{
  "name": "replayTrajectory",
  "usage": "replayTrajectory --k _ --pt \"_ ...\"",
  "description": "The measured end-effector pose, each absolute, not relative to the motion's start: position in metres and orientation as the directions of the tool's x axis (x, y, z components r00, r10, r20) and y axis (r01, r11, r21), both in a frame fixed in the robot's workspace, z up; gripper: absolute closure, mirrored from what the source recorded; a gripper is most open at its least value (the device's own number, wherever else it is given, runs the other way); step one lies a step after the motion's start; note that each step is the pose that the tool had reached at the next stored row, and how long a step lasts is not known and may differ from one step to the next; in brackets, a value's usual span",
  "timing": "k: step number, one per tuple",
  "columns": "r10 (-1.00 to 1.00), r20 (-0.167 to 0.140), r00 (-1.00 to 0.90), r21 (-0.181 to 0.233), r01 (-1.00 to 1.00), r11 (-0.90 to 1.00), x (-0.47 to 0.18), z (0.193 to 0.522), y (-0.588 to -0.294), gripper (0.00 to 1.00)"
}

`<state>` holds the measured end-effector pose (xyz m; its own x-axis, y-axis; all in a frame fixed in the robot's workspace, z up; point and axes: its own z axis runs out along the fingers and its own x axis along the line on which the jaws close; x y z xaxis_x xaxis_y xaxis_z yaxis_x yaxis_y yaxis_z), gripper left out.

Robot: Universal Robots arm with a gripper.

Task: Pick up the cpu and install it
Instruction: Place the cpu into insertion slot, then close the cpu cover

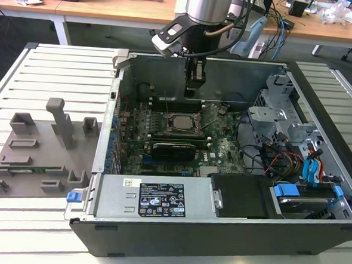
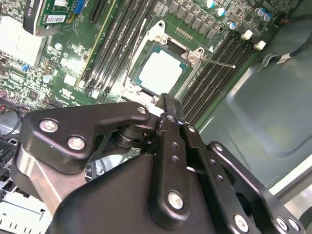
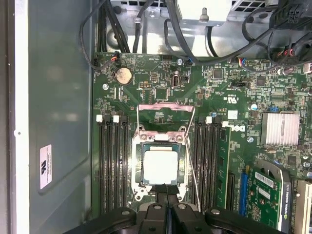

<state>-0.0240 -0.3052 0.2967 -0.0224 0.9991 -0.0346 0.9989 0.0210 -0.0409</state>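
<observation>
1. One cpu (image 3: 160,167), a flat square with a matte silvery lid, lies seated in the black-framed socket (image 3: 138,146) on the green motherboard (image 3: 219,97).
2. One black metal gripper (image 1: 195,88) hangs just above the cpu near the exterior view's centre, apart from it.
3. Its two jaws seem pressed together, clamping nothing.

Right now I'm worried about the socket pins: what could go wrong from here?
The cpu lies in the socket with the retention frame open, so a nudge could shift it. The shut gripper hangs above it; coming down could press it askew. The thin lever beside the socket might snag.
</observation>
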Motion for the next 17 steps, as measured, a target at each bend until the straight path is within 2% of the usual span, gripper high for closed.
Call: replayTrajectory --k 12,17 --pt "0.999 -0.035 -0.022 -0.041 0.999 0.021 -0.022 0.297 -0.305 0.89" --pt "0.999 -0.036 -0.023 -0.041 0.999 0.021 -0.003 0.297 -0.305 0.89"
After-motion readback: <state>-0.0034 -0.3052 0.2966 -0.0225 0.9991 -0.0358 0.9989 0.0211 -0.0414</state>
